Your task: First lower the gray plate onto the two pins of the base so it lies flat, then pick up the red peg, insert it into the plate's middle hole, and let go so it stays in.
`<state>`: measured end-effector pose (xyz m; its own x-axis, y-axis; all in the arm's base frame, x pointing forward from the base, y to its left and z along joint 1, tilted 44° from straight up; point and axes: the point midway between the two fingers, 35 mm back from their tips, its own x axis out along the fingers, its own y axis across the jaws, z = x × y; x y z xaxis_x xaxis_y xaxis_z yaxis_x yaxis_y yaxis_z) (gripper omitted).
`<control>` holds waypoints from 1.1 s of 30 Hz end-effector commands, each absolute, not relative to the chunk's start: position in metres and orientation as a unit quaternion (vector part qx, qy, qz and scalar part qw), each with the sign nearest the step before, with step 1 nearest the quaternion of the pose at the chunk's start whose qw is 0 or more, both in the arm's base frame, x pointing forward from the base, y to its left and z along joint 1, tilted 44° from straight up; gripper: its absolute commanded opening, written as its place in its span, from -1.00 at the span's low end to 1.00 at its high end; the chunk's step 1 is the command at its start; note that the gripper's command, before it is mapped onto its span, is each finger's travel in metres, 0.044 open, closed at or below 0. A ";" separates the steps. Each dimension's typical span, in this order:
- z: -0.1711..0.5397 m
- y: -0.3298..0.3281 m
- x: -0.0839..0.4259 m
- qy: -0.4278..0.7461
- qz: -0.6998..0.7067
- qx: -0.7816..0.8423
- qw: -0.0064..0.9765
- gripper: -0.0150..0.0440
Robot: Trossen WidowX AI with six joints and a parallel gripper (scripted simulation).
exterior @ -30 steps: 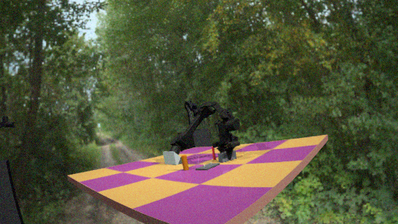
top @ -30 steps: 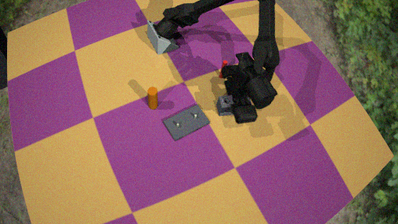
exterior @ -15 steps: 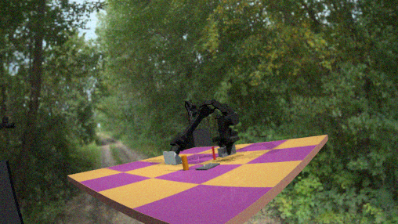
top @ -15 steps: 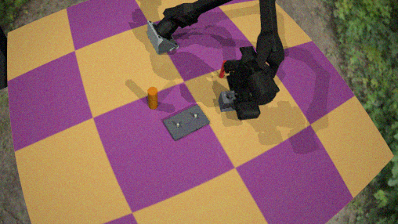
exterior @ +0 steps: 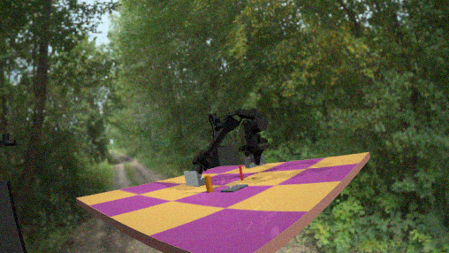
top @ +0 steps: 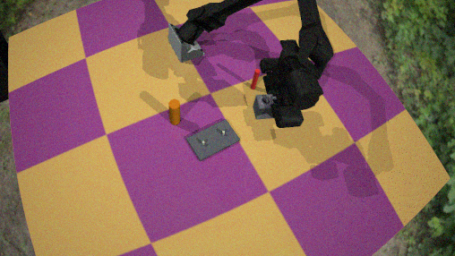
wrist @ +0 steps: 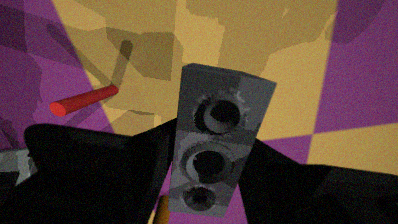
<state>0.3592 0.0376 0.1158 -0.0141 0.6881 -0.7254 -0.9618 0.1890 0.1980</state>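
The gray plate (top: 260,111) (exterior: 262,160) (wrist: 235,82) has three holes in a row. My gripper (top: 270,106) (wrist: 206,125) is shut on it, one finger on each long side, and holds it above the table. The dark gray base (top: 215,146) (exterior: 234,188) lies flat, its two small pins pointing up, left of and nearer than the held plate in the top view; the wrist view does not show it. The red peg (top: 255,79) (exterior: 241,172) (wrist: 85,100) stands upright on the table, apart from my fingers.
An orange cylinder (top: 175,113) (exterior: 209,184) stands upright beside the base; a bit of it (wrist: 162,210) shows at the bottom of the wrist view. A light gray bracket (top: 181,46) (exterior: 193,178) stands at the arm's foot, beyond the cylinder.
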 end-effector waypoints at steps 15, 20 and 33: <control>0.157 0.002 0.356 0.366 0.610 -0.186 0.678 -0.49; 0.154 0.000 0.357 0.365 0.610 -0.187 0.678 -0.49; 0.121 -0.013 0.360 0.346 0.622 -0.209 0.671 -0.49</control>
